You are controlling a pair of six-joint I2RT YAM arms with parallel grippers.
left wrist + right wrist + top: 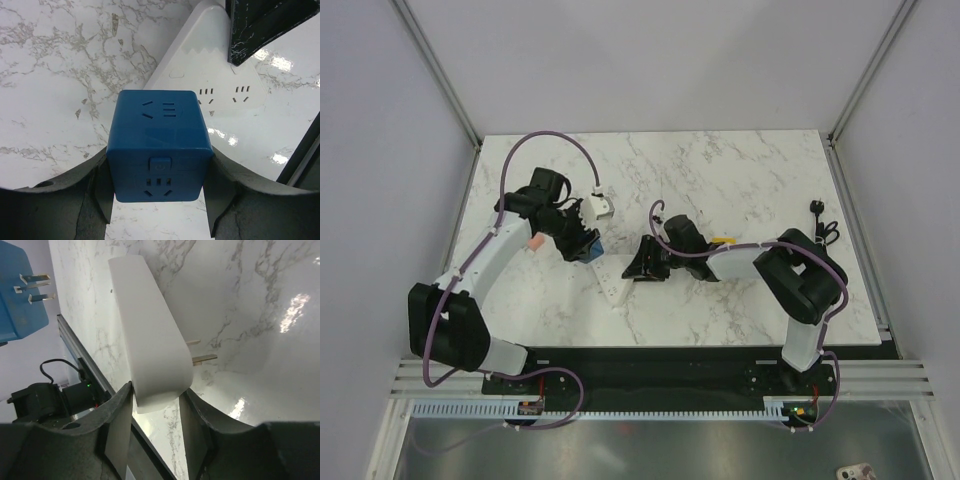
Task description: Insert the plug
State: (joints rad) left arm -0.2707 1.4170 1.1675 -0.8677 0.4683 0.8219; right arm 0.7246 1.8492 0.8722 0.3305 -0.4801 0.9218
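Observation:
My left gripper [157, 200] is shut on a blue cube [157, 145] with socket holes on its faces and holds it above the table, near the end of a white socket strip [200, 65]. In the top view the left gripper [582, 243] and the blue cube [593, 247] are left of centre. My right gripper [155, 425] is opening around the end of the white strip [150, 340]. The cube's metal prongs [35, 287] point toward the strip. A small yellow bit [723, 241], perhaps the plug, shows behind my right forearm and is mostly hidden. No green strip is in view.
A black plug with a thin cord [822, 228] lies at the table's right edge. The marble table [740, 170] ends at a black rail [650, 365] by the arm bases. Metal frame posts stand at the back corners.

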